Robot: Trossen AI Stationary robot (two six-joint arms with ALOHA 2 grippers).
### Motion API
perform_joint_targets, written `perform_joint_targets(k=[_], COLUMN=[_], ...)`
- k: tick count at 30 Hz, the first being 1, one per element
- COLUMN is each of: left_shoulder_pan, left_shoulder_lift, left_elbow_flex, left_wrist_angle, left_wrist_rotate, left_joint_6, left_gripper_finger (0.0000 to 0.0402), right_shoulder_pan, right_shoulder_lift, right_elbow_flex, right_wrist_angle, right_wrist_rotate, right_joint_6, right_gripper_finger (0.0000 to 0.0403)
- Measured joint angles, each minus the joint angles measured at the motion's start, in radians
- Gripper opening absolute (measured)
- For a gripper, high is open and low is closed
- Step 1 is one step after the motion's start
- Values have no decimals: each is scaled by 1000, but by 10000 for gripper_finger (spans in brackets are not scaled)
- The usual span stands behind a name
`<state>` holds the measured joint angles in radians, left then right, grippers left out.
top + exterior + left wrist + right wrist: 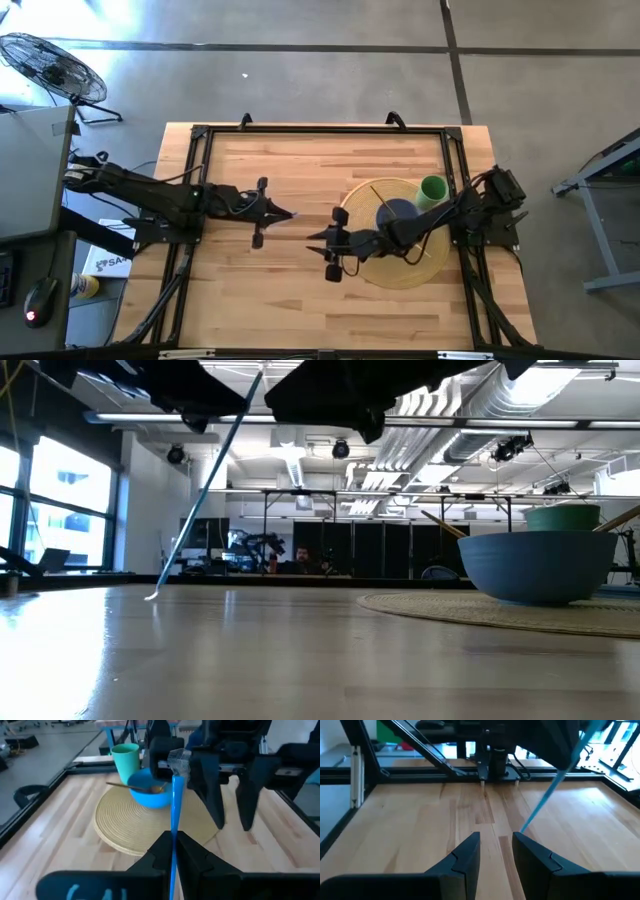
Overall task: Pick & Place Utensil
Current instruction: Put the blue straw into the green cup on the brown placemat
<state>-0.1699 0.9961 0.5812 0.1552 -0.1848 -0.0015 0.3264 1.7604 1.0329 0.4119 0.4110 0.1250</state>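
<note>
A utensil with a thin blue handle (173, 805) and a metal head (178, 758) sticks forward out of my left gripper (172, 851), which is shut on it over the table's middle (288, 215). In the low view the utensil (205, 485) slants down to a pale end (152, 596) close to the tabletop; whether it touches I cannot tell. My right gripper (496, 851) faces it from the right (318, 240), open, nothing between its fingers. In the right wrist view the utensil's lower end (524, 829) hangs just ahead of them, apart. My left gripper pinches the blue handle (173, 837) between its two fingers. The handle crosses the fingertips and slants steeply down below them. The fingers come nearly level from the table's left, tipped a little down. The utensil is lifted, its metal head pointing away toward my right gripper.
A round woven placemat (400, 262) lies at the right, under my right arm. On it stand a blue bowl (397, 212) with a wooden utensil (383, 193) in it and a green cup (432, 190). A black frame (300, 130) runs around the table. Bare wood shows near the front edge.
</note>
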Motion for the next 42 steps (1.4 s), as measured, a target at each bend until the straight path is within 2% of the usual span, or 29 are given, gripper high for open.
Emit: perform_joint_targets(k=[8, 12, 20, 24, 27, 34, 42], left_shoulder_pan=[0, 0, 0, 0, 0, 0, 0], left_shoulder_lift=[8, 9, 14, 49, 90, 162, 165], left_elbow_flex=[-24, -24, -24, -24, -24, -24, -24], left_wrist_angle=[119, 178, 232, 275, 325, 442, 480], left_wrist_rotate=[6, 42, 57, 68, 72, 105, 122], left_joint_6=[-7, -8, -8, -9, -9, -9, -8], left_gripper_finger=[14, 14, 14, 14, 14, 14, 14], right_shoulder_pan=[0, -10, -35, -38, -41, -40, -45], right_shoulder_lift=[7, 6, 6, 5, 5, 5, 5], right_elbow_flex=[0, 0, 0, 0, 0, 0, 0], right_wrist_angle=[10, 11, 18, 58, 87, 104, 176], right_wrist_rotate=[63, 65, 64, 88, 81, 136, 104], right_joint_6=[-25, -25, -21, -13, -12, -13, -18], right_gripper_finger=[108, 114, 188, 228, 243, 240, 204])
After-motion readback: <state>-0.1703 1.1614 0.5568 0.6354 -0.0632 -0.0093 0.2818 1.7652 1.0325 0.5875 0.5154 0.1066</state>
